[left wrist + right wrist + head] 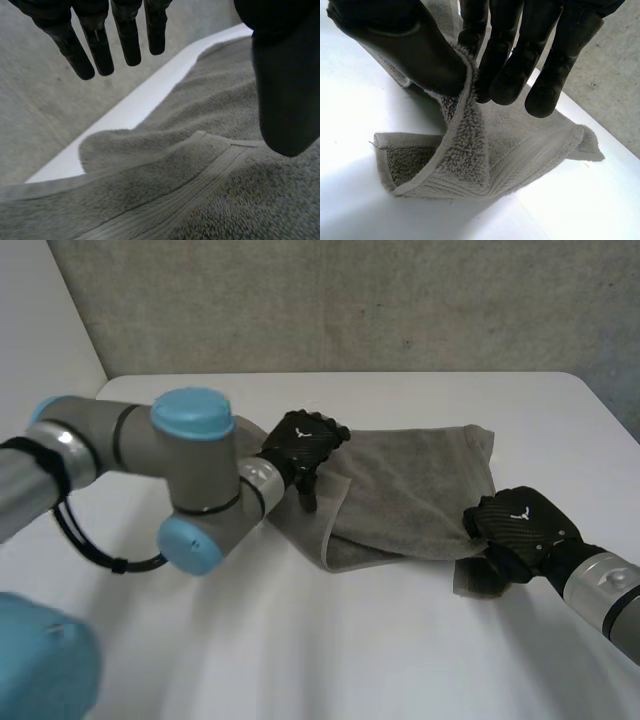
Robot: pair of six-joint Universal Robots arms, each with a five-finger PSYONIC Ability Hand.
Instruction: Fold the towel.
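Observation:
A grey towel [415, 490] lies partly folded across the middle of the white table [300, 640]. My left hand [303, 445] hovers over the towel's left end, its fingers [95, 45] straight and spread above the cloth [210, 165], holding nothing. My right hand [520, 525] is at the towel's near right corner. In the right wrist view its thumb [415, 50] and fingers [515, 65] pinch the towel's edge [465, 145] and lift it, while the corner below curls on the table.
The table's far edge [135, 107] runs just beyond the towel, with a grey wall behind it. My left arm [190, 475] crosses the table's left side. Bare table lies in front of the towel.

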